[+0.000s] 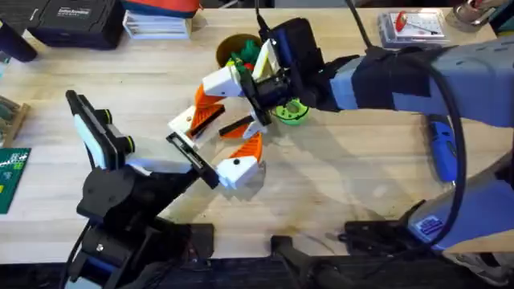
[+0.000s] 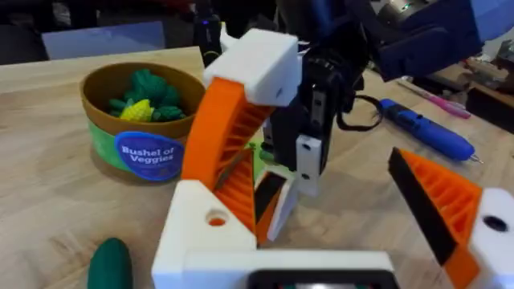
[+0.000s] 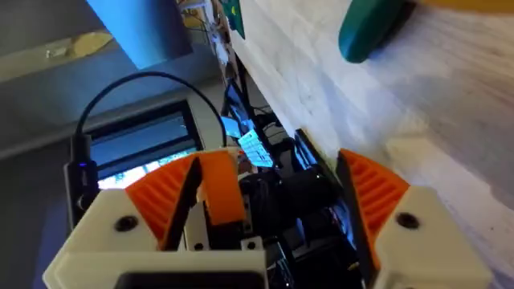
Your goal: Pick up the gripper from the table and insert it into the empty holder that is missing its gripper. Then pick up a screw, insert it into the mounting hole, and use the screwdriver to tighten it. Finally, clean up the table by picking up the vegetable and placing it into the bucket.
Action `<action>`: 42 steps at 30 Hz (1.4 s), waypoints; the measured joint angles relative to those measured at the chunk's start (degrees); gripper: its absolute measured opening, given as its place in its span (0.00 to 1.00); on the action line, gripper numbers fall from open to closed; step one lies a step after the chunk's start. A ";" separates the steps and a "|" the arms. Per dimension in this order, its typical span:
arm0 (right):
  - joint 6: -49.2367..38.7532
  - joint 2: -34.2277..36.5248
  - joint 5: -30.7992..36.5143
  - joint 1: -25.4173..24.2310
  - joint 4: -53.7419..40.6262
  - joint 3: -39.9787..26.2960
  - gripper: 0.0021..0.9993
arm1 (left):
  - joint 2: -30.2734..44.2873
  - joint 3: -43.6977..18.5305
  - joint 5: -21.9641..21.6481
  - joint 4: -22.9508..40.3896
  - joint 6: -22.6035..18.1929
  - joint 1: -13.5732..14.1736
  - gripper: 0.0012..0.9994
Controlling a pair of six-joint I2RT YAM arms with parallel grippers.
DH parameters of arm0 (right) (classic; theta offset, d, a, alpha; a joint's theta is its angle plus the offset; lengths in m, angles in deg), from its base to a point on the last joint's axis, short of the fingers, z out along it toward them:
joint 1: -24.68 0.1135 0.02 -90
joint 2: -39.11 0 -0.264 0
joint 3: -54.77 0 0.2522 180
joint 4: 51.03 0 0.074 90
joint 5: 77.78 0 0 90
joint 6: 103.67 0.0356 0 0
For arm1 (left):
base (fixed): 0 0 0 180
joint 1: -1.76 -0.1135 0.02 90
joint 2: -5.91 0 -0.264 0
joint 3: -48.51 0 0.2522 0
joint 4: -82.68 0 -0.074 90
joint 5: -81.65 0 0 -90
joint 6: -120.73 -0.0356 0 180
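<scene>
My left gripper (image 1: 233,127) and right gripper (image 3: 269,160) are both open and meet tip to tip at mid-table, their fingers interleaved. An orange ribbed wedge on a white block (image 2: 249,64) leans against my left finger; I cannot tell whether it is the loose gripper or a fixed finger. A narrow bare white plate (image 2: 309,156) on the right arm's black head may be the holder. The blue screwdriver (image 1: 442,148) lies to the right. The dark green vegetable (image 2: 108,265) lies on the table near the tan-rimmed bucket (image 1: 233,44). The screw is out of view.
A bright green disc (image 1: 291,111) sits under the right arm's head. A black case (image 1: 72,20) and a red-and-white box (image 1: 414,24) stand along the back edge. A green board (image 1: 12,177) lies at the left edge.
</scene>
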 joint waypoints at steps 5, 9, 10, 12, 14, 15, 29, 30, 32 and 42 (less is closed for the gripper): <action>-1.73 -1.51 0.46 -0.02 -4.26 0.00 0.99 | 0.00 0.00 0.53 0.02 0.04 0.00 0.99; -4.41 -3.74 1.84 -0.41 -10.08 0.00 0.99 | 0.00 -0.03 2.34 0.00 0.04 0.02 0.99; -5.37 -4.57 2.44 -0.53 -12.07 0.00 0.99 | 0.00 -0.04 3.04 0.00 0.04 0.02 0.99; -7.32 -6.18 3.53 -0.77 -15.62 0.00 0.99 | 0.00 -0.04 4.46 -0.02 0.00 0.16 0.99; -9.35 -7.85 4.67 -1.03 -19.18 0.00 0.99 | 0.00 -0.04 5.90 -0.02 -0.11 0.49 0.99; -10.34 -8.61 5.20 -1.16 -20.76 0.00 0.99 | 0.00 -0.04 6.53 -0.02 -0.18 0.59 0.99; -20.46 -20.48 9.28 -1.55 -32.21 0.00 0.99 | 0.00 -0.04 14.27 0.11 -0.44 1.90 0.99; -21.18 -20.89 10.25 -1.55 -33.23 0.00 1.00 | 0.00 -0.04 14.29 0.11 -0.44 1.90 0.99; -23.01 -21.67 12.75 -1.64 -35.60 0.00 1.00 | 0.00 -0.04 14.40 0.13 -0.44 1.90 0.99; -38.46 -26.62 42.83 -3.76 -50.96 -3.26 1.00 | 0.00 -0.04 15.10 0.15 -0.44 1.90 0.99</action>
